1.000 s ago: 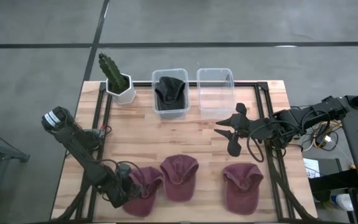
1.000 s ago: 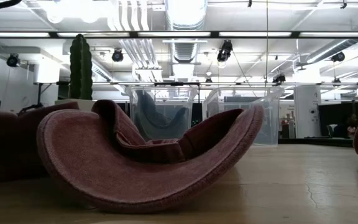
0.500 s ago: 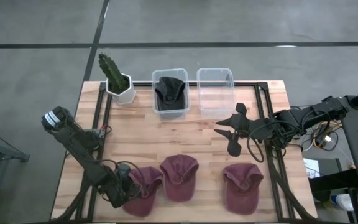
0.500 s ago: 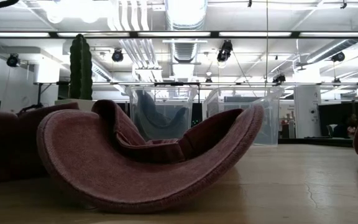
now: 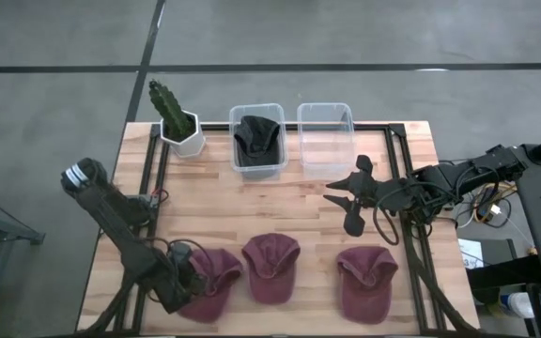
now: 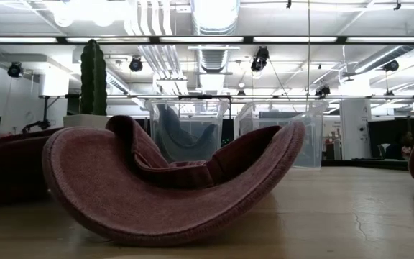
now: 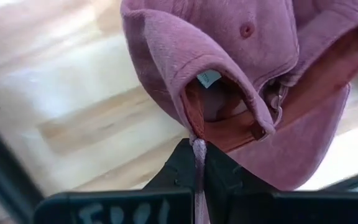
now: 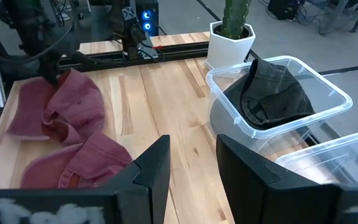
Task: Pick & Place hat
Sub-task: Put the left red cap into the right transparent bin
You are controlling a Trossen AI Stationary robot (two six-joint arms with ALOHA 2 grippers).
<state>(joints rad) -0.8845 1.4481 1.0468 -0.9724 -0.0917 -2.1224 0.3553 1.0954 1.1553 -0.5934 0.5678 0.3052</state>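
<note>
Item 1. My left gripper (image 7: 199, 163): jaws pressed together on a fold of the pink hat (image 7: 229, 81), pinching its rim at the table's near left corner. The cloth hangs just ahead of my fingertips, crown and back strap sagging beyond them.

Item 2. Step in hand, as I judge it: lift and carry. Keep the pinch firm, since only a thin edge is held; rise straight until the sagging crown clears the wood before swinging away.

Item 3. Beside my jaws: second pink hat (image 5: 270, 268), near; third pink hat (image 5: 365, 280), farther along the same edge.

Item 4. Well beyond my jaws: bin with a dark hat (image 5: 257, 140), empty clear bin (image 5: 325, 141), potted cactus (image 5: 175, 117).

Item 5. My right gripper (image 5: 349, 203): waiting mid-table, jaws partly spread, holding nothing.
</note>
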